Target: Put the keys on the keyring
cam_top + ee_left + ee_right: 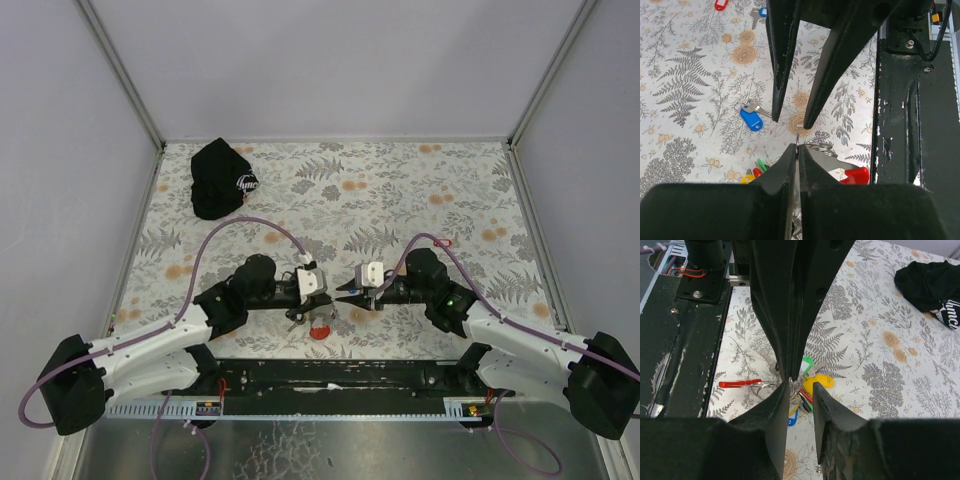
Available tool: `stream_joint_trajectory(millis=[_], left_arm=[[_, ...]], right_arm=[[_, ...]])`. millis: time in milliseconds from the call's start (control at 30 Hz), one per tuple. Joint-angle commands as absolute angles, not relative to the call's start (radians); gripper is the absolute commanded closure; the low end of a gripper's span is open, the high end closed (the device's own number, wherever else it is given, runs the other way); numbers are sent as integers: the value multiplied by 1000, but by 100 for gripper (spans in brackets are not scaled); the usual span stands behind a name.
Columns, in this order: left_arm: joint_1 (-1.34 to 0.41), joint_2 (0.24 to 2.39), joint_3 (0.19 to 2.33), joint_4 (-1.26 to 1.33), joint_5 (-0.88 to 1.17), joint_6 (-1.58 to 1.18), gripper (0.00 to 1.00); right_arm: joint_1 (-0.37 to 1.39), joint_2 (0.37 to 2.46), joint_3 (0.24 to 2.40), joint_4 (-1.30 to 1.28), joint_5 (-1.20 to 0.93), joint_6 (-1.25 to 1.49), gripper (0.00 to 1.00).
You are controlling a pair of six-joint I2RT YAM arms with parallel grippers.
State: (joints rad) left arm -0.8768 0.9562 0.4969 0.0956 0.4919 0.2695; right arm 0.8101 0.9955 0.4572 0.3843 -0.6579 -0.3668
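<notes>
Red at its plastic end, the keyring (760,388) is seen low over the flowery cloth (400,190), close to the black rail (685,340) at the near edge. Its thin wire is pinched by the left gripper (797,147), whose fingers are pressed tight together. The right gripper (801,386) is held tip to tip with it, and its fingers are kept apart with nothing clamped. The keys (815,382), with green, yellow, red and blue tags, are bunched just beside the ring. One blue key (751,120) is left alone nearby. A black cap (927,282) is laid far off.
</notes>
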Motion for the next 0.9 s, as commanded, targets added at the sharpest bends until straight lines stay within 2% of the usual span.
stream_joint_trajectory(millis=[0,233,433,867], left_arm=[[-912,960,539,81,449,346,100],[-977,951,537,86,331,396,100],[-1056,944,540,82,182,448,100],[-1072,967,567,48,180,442,100]], right_arm=[[805,996,503,356,-726,-457,68],[805,991,490,317,-694,-515,67],[805,945,447,345,-616,-458,66],[805,994,421,423,-710,-491,66]])
